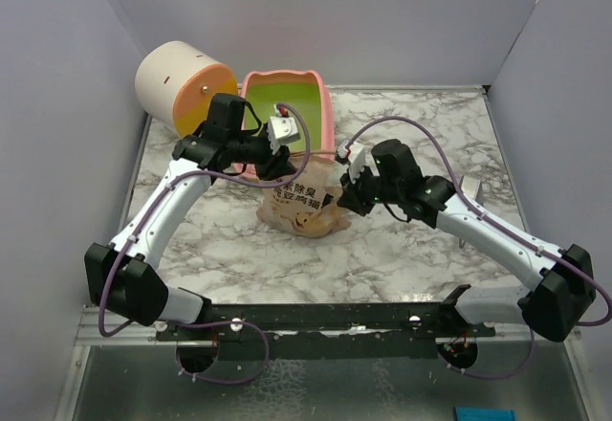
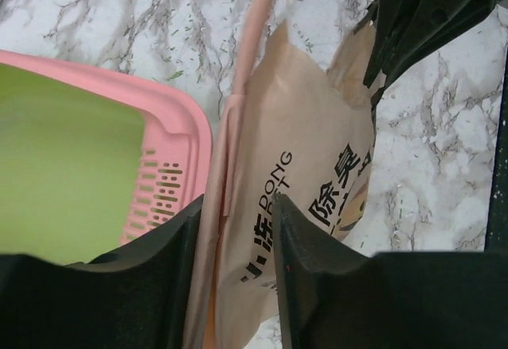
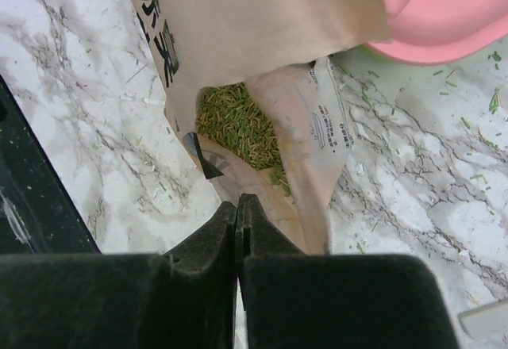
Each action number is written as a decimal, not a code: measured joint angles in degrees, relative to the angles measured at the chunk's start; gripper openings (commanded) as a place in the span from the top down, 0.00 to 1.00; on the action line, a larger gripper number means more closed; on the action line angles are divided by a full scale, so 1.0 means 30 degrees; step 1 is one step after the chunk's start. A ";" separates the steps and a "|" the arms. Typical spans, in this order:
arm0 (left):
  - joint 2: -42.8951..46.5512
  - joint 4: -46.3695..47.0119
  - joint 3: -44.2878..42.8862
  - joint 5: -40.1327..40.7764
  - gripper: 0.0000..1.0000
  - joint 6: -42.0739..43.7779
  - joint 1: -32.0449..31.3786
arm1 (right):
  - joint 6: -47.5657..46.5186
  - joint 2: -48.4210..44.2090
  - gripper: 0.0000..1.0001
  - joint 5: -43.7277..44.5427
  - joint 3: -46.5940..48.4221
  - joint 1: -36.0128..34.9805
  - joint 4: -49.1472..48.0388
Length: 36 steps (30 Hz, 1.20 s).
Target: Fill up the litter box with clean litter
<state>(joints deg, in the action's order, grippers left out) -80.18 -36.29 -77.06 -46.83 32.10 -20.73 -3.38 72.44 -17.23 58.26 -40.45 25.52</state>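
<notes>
The pink litter box [image 1: 327, 120] with its lime-green inside stands at the back centre; its slotted ledge [image 2: 163, 186] shows in the left wrist view. In front of it a tan printed pouch [image 1: 301, 212] is held up between both arms. My left gripper [image 1: 275, 170] [image 2: 236, 206] has its jaws on either side of the pouch [image 2: 302, 143], pressing its folded side. My right gripper [image 1: 347, 194] [image 3: 240, 200] is shut on the thin lip of the pouch's open mouth [image 3: 262, 16]. Clean litter [image 3: 238, 127], green pellets, lies inside the pouch.
A cream-and-orange cylinder [image 1: 182, 84] lies on its side left of the litter box. A grey object [image 1: 470, 189] sits by the right arm. Green crumbs are scattered over the marble table [image 3: 413, 190]. Grey walls close in three sides.
</notes>
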 measured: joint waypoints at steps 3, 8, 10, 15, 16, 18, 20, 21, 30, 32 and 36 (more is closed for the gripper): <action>0.0947 0.1260 0.1370 0.0954 1.00 -0.0117 -0.0393 | 0.0015 0.0015 0.99 0.0000 0.0131 0.0000 0.0357; 0.4554 0.4860 0.5326 0.3031 1.00 -0.1209 -0.0831 | 0.0087 0.0197 0.84 -0.0007 0.0321 -0.0073 0.0495; 0.6156 0.6470 0.7104 0.3592 1.00 -0.1486 -0.0903 | 0.0240 0.0321 0.63 -0.0022 0.0466 -0.0073 0.0495; 0.9275 1.0484 1.1096 0.3825 1.00 -0.0896 -0.0918 | 0.0809 0.0350 0.50 -0.0015 0.0911 -0.0073 0.0408; 0.9887 1.1358 1.1912 0.3796 1.00 -0.0772 -0.0925 | 0.0896 0.0342 0.49 0.0000 0.1005 -0.0073 0.0364; 1.0950 1.2968 1.3325 0.3781 1.00 -0.0634 -0.0918 | 0.1086 0.0342 0.49 0.0117 0.1282 -0.0073 0.0306; 1.1453 1.3981 1.4061 0.3781 1.00 -0.0605 -0.0925 | 0.1151 0.0342 0.49 0.0262 0.1727 -0.0073 0.0357; 1.1548 1.4287 1.4265 0.3781 1.00 -0.0597 -0.0918 | 0.1173 0.0364 0.49 0.0357 0.2091 -0.0073 0.0379; 1.1868 1.6247 1.5147 0.3810 1.00 -0.0962 -0.0925 | 0.1173 0.1406 0.52 0.0576 0.4226 -0.0073 0.0641; 1.1999 1.6327 1.5242 0.3832 1.00 -0.0998 -0.0925 | 0.1180 0.1625 0.53 0.0568 0.4226 -0.0073 0.0860; 1.2160 1.6487 1.5365 0.4014 1.00 -0.1115 -0.0925 | 0.1188 0.2025 0.55 0.0583 0.4218 -0.0073 0.1319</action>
<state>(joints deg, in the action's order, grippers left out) -43.70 13.17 -30.96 -34.79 28.75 -23.51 0.19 78.52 -15.49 70.91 -40.66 29.47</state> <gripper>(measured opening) 0.030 0.469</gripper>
